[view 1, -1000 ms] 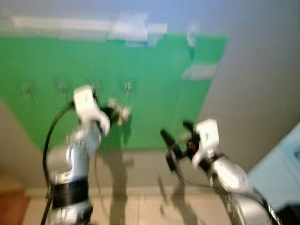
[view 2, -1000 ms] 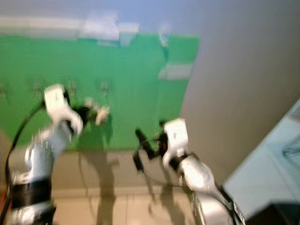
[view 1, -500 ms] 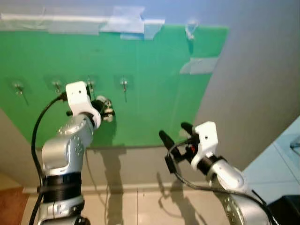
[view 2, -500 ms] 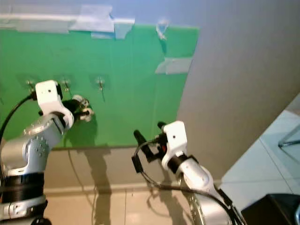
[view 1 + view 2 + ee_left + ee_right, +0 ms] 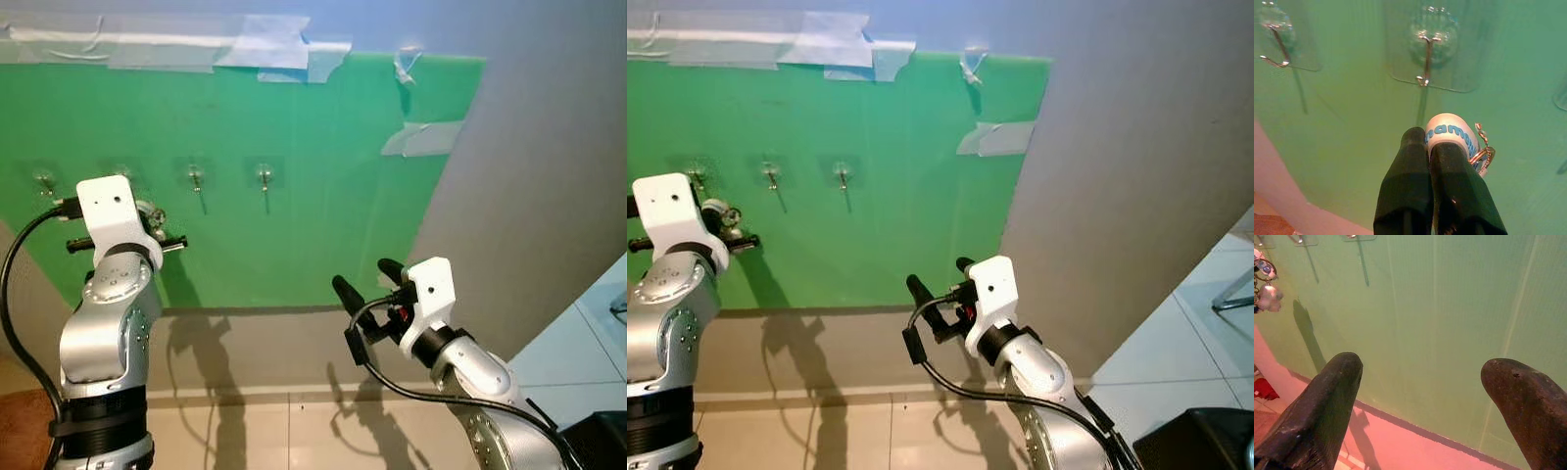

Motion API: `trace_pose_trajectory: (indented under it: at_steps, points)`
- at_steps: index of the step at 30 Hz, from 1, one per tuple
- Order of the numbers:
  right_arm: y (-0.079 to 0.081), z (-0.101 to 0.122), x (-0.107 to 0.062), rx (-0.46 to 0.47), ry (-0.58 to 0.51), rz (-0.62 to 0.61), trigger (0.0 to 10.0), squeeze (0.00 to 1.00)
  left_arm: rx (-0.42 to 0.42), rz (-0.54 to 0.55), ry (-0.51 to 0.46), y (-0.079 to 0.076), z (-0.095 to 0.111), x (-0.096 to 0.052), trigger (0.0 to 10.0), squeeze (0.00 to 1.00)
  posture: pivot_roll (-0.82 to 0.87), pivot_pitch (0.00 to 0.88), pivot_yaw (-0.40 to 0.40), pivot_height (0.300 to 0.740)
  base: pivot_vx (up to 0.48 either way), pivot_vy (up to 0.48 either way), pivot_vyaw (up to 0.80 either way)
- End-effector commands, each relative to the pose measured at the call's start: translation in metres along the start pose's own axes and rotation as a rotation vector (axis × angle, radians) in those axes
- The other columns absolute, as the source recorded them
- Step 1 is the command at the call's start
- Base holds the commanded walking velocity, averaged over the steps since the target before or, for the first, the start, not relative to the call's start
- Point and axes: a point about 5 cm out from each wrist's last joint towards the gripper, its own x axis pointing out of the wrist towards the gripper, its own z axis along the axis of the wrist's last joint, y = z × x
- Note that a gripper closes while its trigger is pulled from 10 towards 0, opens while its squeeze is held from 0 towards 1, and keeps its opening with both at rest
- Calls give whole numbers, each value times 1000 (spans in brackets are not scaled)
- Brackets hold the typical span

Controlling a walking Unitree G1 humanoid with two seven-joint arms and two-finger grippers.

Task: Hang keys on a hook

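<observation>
Keys [image 5: 1459, 139] are being held clamped in the left gripper [image 5: 1432, 147], fingers together on the white-and-blue fob, ring dangling beside. Over the last second the left arm has been moving leftward along the green board [image 5: 313, 225], now sitting just below a clear adhesive hook [image 5: 1425, 63]. Judgement: alignment nearly done; lifting the ring onto the hook is pending. Right gripper [image 5: 1422, 377] is idling, fingers apart.
</observation>
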Motion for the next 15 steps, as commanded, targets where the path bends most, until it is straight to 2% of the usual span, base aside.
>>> trace_pose_trajectory:
  at_steps: [1, 8, 12, 15]
  points:
    - [1, 1, 0, 2, 3, 10, 10000, 0, 6, -12, -48, -5, 11, 5, 0, 0, -2, 0, 5, 740, 0, 0, 0]
    - [2, 1, 1, 3, 2, 14, 10000, 0, 80, -39, -111, -15, 25, 22, 0, 0, -9, 0, 5, 740, 0, 0, 0]
    - [2, 1, 1, 1, 2, 9, 10000, 0, 170, -70, -201, -29, 42, 30, 0, 0, -22, 0, 13, 740, 0, 0, 0]
    - [2, 1, 0, 2, 1, 0, 10000, 0, 240, -110, -268, -43, 51, 31, 0, 0, -32, 0, 18, 740, 0, 0, 0]
